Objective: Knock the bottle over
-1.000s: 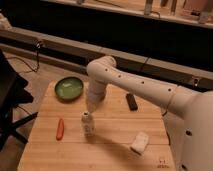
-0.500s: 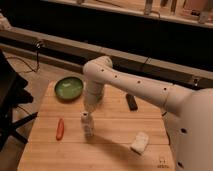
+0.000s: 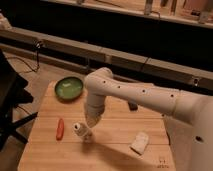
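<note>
This looks like a robot test room, not a home. A big white robot arm (image 3: 150, 95) reaches over a small wooden counter (image 3: 115, 150); its gripper (image 3: 90, 125) hangs low over the wood. Black cables (image 3: 20, 62) run on the floor. Long dark rails (image 3: 125, 55) cross the back.

My gripper (image 3: 90, 126) hangs low over the middle of the light wooden slatted surface (image 3: 115, 150). The bottle (image 3: 81, 131) sits on the surface right beside my gripper, tilted. A small red item (image 3: 60, 128) lies further out on the same side. The green plate (image 3: 68, 88) rests beyond it, near the far corner. A crumpled white item (image 3: 140, 142) lies on the opposite side.
</note>
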Robot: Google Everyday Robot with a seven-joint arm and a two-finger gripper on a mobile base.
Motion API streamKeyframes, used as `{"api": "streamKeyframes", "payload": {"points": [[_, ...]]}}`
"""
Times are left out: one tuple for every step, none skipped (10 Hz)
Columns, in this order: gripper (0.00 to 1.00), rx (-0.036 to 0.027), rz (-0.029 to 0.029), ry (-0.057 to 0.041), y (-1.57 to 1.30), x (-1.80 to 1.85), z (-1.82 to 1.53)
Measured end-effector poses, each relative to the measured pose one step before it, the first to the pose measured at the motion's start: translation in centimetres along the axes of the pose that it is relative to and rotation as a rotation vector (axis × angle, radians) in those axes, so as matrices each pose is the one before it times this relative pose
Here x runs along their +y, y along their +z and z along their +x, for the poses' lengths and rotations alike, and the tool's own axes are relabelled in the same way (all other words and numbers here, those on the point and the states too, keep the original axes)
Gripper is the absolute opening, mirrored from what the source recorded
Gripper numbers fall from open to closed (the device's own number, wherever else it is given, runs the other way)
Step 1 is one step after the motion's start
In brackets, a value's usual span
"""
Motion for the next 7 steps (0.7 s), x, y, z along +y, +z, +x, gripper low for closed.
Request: {"api": "streamKeyframes", "payload": {"points": [[0.24, -0.01006, 0.00484, 0.00030, -0.436, 0.037, -0.219], [0.26, -0.00443, 0.00962, -0.00411, -0.045, -0.244, 0.446], [0.22, 0.00452, 0.00186, -0.00916, 0.390, -1.007, 0.507], [0.13, 0.00133, -0.00068, -0.00184, 0.227, -0.571, 0.556], [0.03, 0.00468, -0.00453, 0.00360, -0.059, 0.066, 0.463], [0.00, 0.00087, -0.00554, -0.00716, 0.060, 0.204, -0.446], [0.00, -0.00137, -0.00144, 0.00438, -0.150, 0.610, -0.528]]}}
